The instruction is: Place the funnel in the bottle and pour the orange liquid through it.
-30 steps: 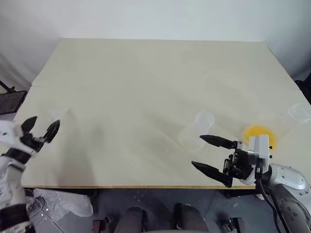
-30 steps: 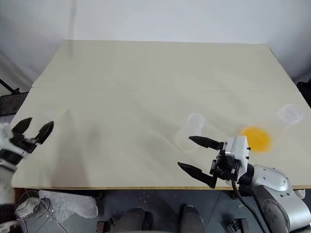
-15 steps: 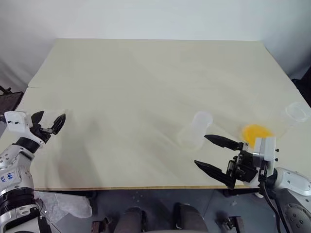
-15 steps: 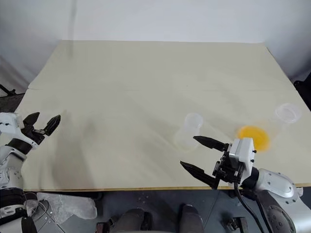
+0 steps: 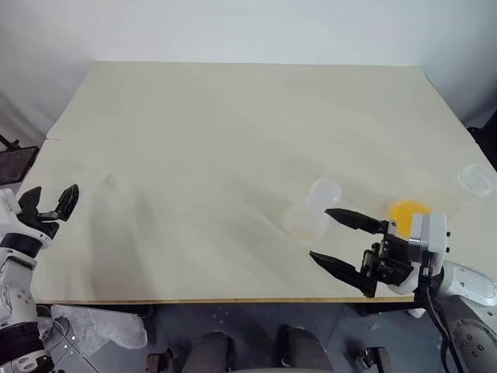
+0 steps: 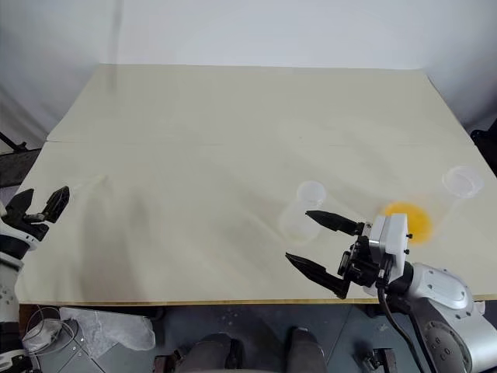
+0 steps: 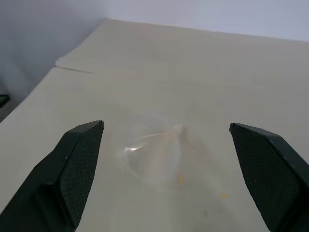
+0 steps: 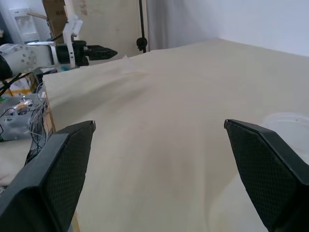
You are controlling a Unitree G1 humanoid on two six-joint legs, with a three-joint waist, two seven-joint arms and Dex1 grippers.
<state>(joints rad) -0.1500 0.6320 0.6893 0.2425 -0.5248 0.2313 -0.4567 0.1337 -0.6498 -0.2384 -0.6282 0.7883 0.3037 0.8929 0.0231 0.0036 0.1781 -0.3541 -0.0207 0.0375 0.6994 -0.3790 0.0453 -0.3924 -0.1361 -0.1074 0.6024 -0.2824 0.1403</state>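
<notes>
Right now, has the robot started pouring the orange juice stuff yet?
Not yet. Nothing looks done: the funnel lies on the table ahead of the open left gripper, far from the bottle. The orange liquid sits unpoured beside the open, empty right gripper. Every step remains.

The funnel (image 7: 149, 157) is laid on its side on the table (image 5: 233, 116) near the left edge. The bottle (image 5: 314, 210) is placed right of centre; the orange liquid (image 5: 408, 211), seemingly in a cup, lies further right.
</notes>
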